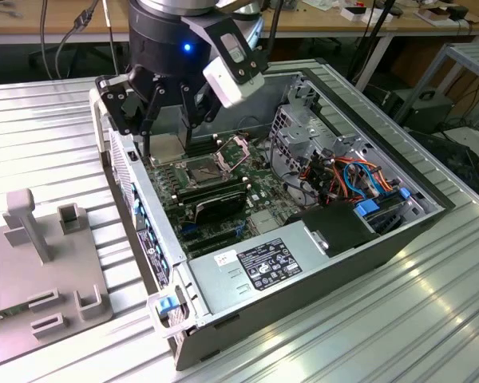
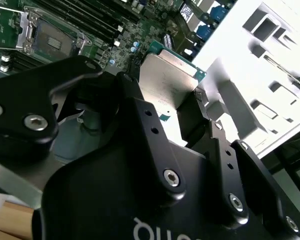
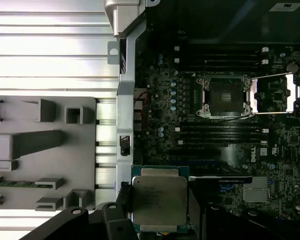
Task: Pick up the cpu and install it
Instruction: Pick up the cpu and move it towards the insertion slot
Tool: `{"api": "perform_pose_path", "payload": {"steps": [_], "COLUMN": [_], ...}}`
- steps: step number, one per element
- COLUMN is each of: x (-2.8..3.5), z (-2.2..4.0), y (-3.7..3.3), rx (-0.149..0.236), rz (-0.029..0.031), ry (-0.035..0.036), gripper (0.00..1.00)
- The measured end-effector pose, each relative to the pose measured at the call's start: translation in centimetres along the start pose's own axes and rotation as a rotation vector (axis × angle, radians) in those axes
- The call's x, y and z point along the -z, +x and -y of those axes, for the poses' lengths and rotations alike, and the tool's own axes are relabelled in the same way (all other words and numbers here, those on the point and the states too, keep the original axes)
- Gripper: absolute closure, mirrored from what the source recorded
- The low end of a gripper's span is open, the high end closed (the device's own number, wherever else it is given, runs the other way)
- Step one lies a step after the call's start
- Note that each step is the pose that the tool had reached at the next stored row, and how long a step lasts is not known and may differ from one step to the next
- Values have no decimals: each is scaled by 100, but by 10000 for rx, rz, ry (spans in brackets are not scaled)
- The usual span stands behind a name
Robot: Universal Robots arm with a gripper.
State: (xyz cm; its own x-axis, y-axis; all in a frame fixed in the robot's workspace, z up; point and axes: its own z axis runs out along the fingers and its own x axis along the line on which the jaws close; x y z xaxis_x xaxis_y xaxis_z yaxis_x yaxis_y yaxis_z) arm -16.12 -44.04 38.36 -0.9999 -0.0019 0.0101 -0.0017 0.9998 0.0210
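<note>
While clamping cpu (image 3: pixel 159 200) flat in hand (image 1: pixel 166 128), poised over board (image 3: pixel 157 115) edge by case wall (image 3: pixel 125 100); open socket (image 3: pixel 226 96) well apart, beyond memory slots (image 3: pixel 222 134).

Exterior view: open case (image 1: pixel 399 231) lay on table (image 1: pixel 431 327), fixture plate (image 1: pixel 40 271) just beside at its 8 o'clock. Motherboard (image 1: pixel 255 179) sat in case, socket (image 1: pixel 203 169) on it. Memory sticks (image 1: pixel 211 199) were at socket's 5 o'clock, cables (image 1: pixel 351 171) at 3 o'clock, power supply (image 1: pixel 255 267) at case's 6 o'clock end. Gripper (image 1: pixel 168 132) clamped cpu (image 3: pixel 159 200) above board, at socket's 10 o'clock.
</note>
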Motion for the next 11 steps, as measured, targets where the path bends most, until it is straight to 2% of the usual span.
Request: {"api": "perform_pose_path", "payload": {"steps": [11], "x": [1], "z": [0], "y": [-198], "rx": [0], "rz": [0], "ry": [0], "gripper": [45]}}
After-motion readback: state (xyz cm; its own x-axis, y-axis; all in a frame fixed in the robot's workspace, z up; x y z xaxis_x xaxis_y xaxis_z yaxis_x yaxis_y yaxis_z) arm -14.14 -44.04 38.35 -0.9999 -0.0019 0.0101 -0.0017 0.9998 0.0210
